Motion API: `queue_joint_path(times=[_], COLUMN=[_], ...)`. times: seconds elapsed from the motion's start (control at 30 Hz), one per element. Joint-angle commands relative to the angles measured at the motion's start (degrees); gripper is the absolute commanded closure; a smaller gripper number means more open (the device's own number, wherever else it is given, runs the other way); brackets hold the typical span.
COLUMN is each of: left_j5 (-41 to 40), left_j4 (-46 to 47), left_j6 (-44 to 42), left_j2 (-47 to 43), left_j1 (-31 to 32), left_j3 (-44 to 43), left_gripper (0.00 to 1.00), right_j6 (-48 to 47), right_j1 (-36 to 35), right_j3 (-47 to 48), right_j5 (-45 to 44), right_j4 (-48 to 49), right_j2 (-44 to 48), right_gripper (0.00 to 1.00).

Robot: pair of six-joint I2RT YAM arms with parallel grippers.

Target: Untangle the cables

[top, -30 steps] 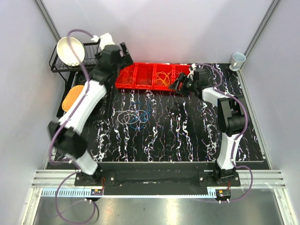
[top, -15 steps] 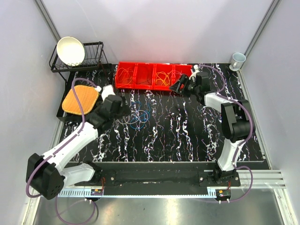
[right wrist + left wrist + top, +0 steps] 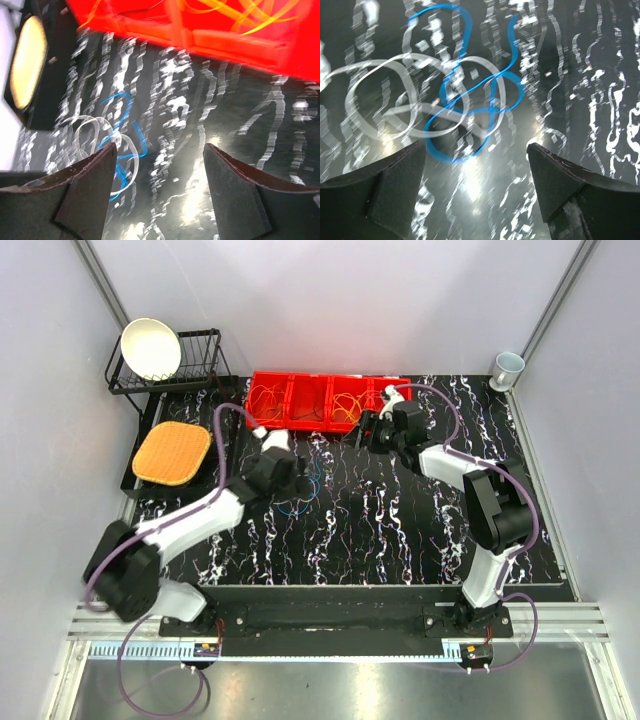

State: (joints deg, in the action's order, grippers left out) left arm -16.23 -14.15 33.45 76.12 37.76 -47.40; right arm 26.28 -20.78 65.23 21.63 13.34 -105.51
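Observation:
A blue cable (image 3: 470, 107) and a white cable (image 3: 380, 105) lie looped through each other on the black marbled table (image 3: 400, 530); they also show in the right wrist view (image 3: 122, 145) and partly under my left arm in the top view (image 3: 298, 496). Orange and yellow cables (image 3: 345, 405) lie in the red bin (image 3: 320, 400). My left gripper (image 3: 475, 192) is open and empty, hovering just above the tangle. My right gripper (image 3: 157, 190) is open and empty, low over the table in front of the bin's right end (image 3: 372, 428).
A black wire dish rack (image 3: 200, 365) with a white bowl (image 3: 150, 348) stands at the back left. An orange round mat (image 3: 172, 452) lies on a black tray at the left. A white cup (image 3: 507, 367) stands at the back right corner.
My left arm has swung down from the red bin and rightward across the table to the blue and white tangle. My right gripper has shifted a little left along the bin's front.

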Motion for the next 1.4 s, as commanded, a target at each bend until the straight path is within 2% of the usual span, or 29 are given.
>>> queue_joint_path(times=[0.0,0.13,0.37,0.9,0.97,1.1,1.2,1.23,1.27,1.37], left_j5=[2.60,3.31,2.35,-1.52,-1.70,-2.75,-4.07,-4.33,-4.60,-5.21], left_j4=[5.89,6.50,6.07,5.36,5.19,4.57,3.70,3.17,2.21,-1.57], left_j6=[-2.87,-3.57,-4.80,-1.28,-1.28,-1.02,-1.72,-1.90,-1.99,-2.86], left_j2=[9.82,17.30,26.61,29.97,30.05,30.49,30.49,30.49,30.49,28.66], left_j1=[0.83,1.18,1.18,2.41,2.85,2.85,2.85,2.85,2.85,3.28], left_j3=[-8.14,-14.20,-20.71,-19.31,-19.31,-19.40,-20.01,-20.45,-22.11,-24.66], left_gripper=[0.16,0.16,0.16,0.36,0.46,0.53,0.69,0.88,1.00,1.00], right_j6=[-1.67,-1.94,-2.38,0.87,0.96,1.14,1.05,1.05,1.14,1.23], right_j1=[0.56,0.82,2.14,5.48,5.57,5.74,5.75,5.75,5.83,6.01], right_j3=[1.83,1.83,3.32,7.45,7.63,7.98,8.07,8.16,8.07,8.24], right_j5=[-8.78,-14.59,-14.16,-11.17,-10.91,-9.94,-9.67,-9.59,-9.41,-9.06], right_j4=[-1.91,-3.32,-4.29,-8.25,-8.25,-8.42,-8.42,-8.42,-8.42,-8.42], right_j2=[2.77,3.56,2.16,-2.68,-2.77,-3.03,-3.21,-3.29,-3.29,-3.47], right_gripper=[0.24,0.23,0.22,0.23,0.23,0.23,0.23,0.23,0.23,0.23])
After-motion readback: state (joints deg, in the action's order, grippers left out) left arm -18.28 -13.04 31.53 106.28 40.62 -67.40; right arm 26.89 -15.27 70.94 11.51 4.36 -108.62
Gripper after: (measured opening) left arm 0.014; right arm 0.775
